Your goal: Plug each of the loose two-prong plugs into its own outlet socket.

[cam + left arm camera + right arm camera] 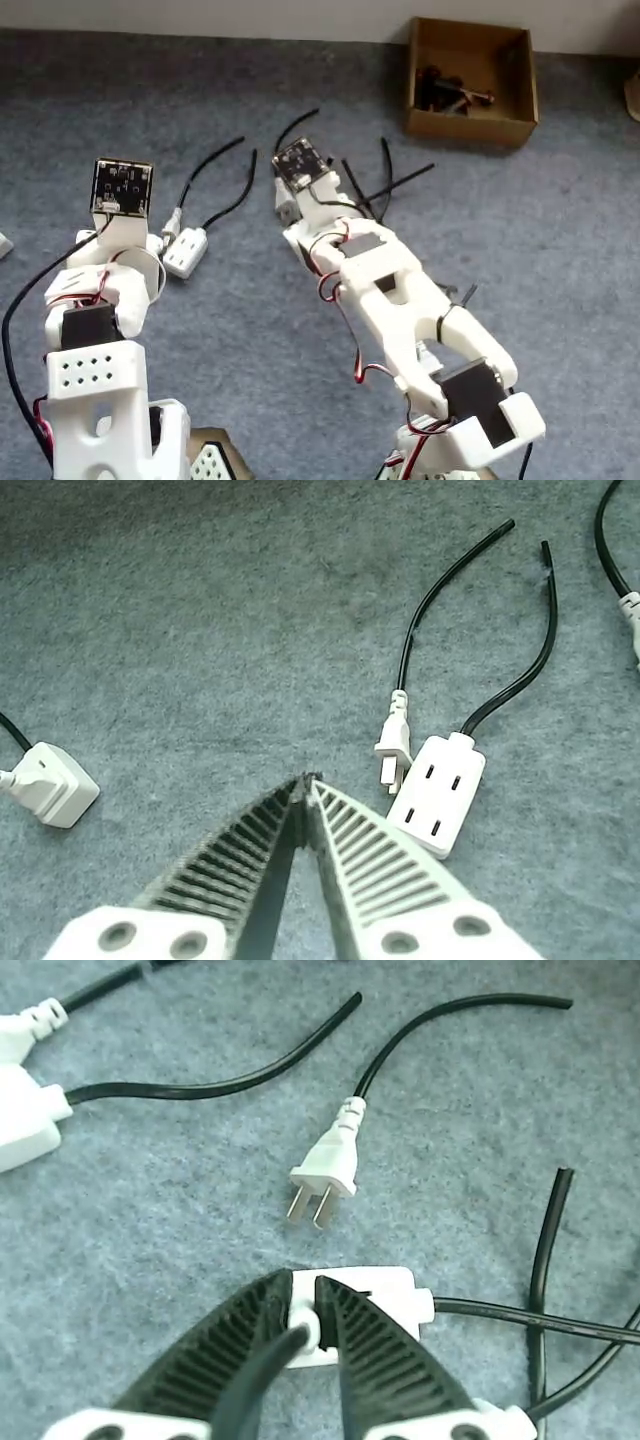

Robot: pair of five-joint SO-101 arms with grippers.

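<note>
My left gripper is shut on nothing and hovers over the carpet. Just beyond and beside it lies a white outlet socket on a black cord, with a loose white two-prong plug against its side, prongs outside the slots. In the high view this socket lies beside the left arm. My right gripper is shut on the neck of a white plug, whose black cord runs back between the fingers. That plug sits against a second white socket. Another loose plug lies just past it, prongs toward the gripper.
A cardboard box with small parts stands at the back right. Several loose black cords cross the carpet beside the right arm. A white adapter lies apart from the left gripper, near the table's left edge.
</note>
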